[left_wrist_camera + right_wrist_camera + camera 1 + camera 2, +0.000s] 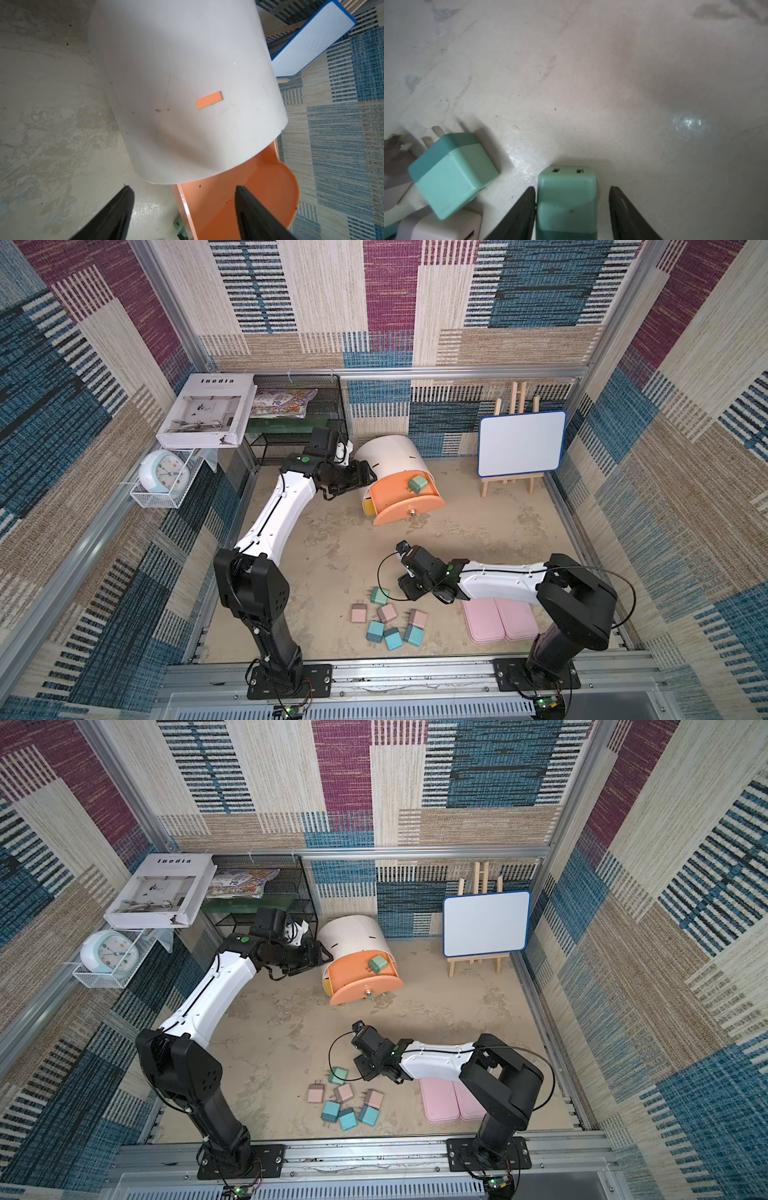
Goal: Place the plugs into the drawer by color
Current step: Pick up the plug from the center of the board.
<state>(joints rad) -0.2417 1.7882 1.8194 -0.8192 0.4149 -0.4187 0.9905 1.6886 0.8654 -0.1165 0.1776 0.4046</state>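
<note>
Green plug [566, 199] lies between the half-open right fingers [521, 214], touching one, just clear of the other.

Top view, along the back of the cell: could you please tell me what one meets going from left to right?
Clock → black wire rack → drawer, its peach front pulled out → whiteboard. The book overlaps clock and rack, so it is left out.
</note>
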